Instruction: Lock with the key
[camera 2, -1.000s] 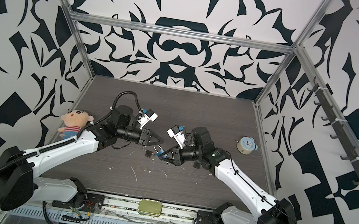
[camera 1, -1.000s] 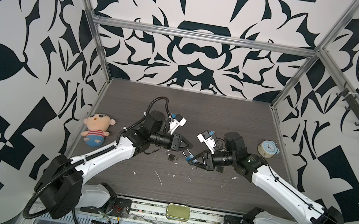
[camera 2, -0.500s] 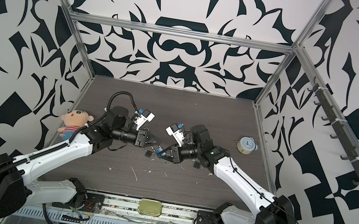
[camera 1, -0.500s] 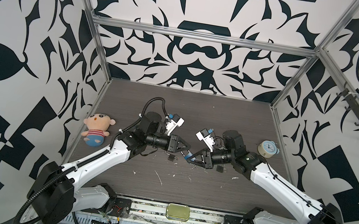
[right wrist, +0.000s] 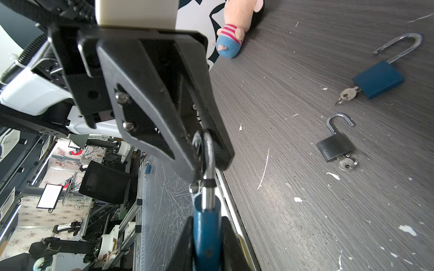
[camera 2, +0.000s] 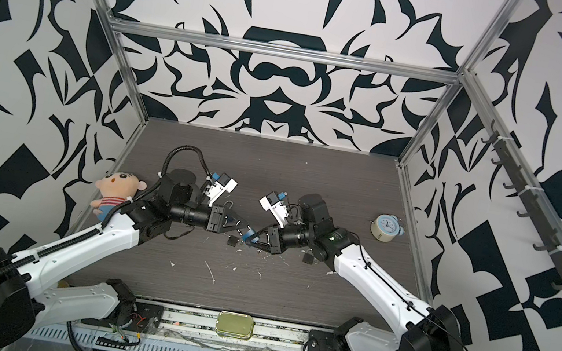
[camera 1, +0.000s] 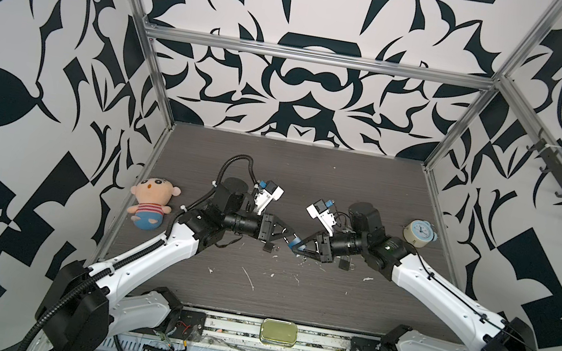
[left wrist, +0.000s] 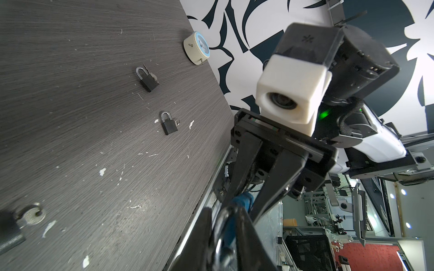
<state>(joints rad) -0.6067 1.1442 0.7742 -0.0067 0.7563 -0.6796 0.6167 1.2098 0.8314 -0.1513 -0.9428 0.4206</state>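
table (camera 1: 289,301): dark wood grain, walled by black-and-white patterned panels.
left gripper (right wrist: 206,166): closing on the steel shackle of the blue padlock (right wrist: 206,225), in the air over the table's middle.
right gripper (left wrist: 242,208): closed on that padlock's blue body, tip to tip with the left.
in the way: in both top views the fingers cover the held padlock except for a blue sliver.
doll (camera 1: 151,203): one, by the left wall.
tin (camera 1: 278,332): one, on the front rail.
clock (camera 1: 418,232): one, near the right wall.
padlocks: five. The held one; second blue padlock (right wrist: 378,79) and black padlock (right wrist: 334,147), shackles open; two shut black padlocks (left wrist: 148,81) (left wrist: 168,125) toward the clock.
keys: two clear, one in the blue (right wrist: 350,93) and one in the black (right wrist: 346,163).
white flecks (right wrist: 297,199): scattered.
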